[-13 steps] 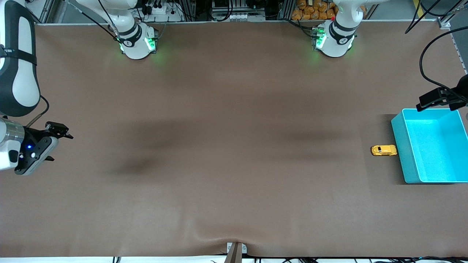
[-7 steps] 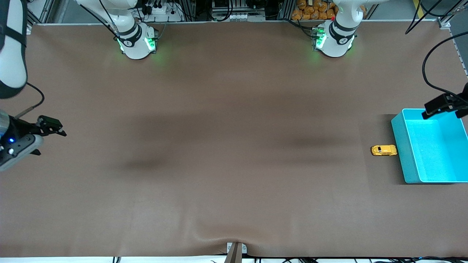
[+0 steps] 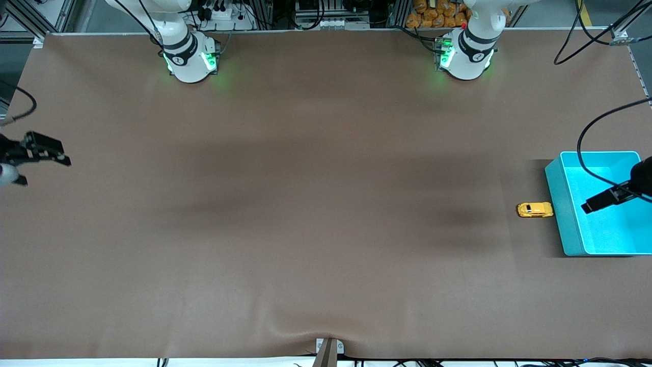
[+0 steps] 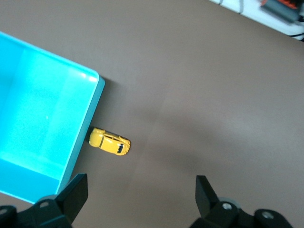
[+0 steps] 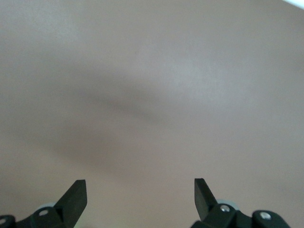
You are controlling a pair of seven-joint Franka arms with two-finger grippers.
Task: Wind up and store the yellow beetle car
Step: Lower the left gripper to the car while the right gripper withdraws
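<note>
Left end effector (image 3: 606,199) up over the turquoise bin (image 3: 565,232), fingers spread, nothing held; right end effector (image 3: 43,153) also released, far off at the right arm's end of the counter (image 3: 316,204).

Landmark is the turquoise bin (image 4: 78,142), sitting at the left arm's end of the counter (image 4: 199,85). Yellow beetle car (image 3: 535,209) is on the counter just beside the bin's wall that faces the right arm's end, about level with the middle of that wall, on its wheels, one end almost at the wall. In the left wrist view the yellow beetle car (image 4: 109,142) shows between the spread fingers (image 4: 73,194) of the left end effector (image 4: 141,197), which hangs above it with a clear gap. Right end effector (image 5: 140,197) has only bare counter (image 5: 156,85) under it, well apart from bin and car; that arm is rising and drawing back toward its own end.
</note>
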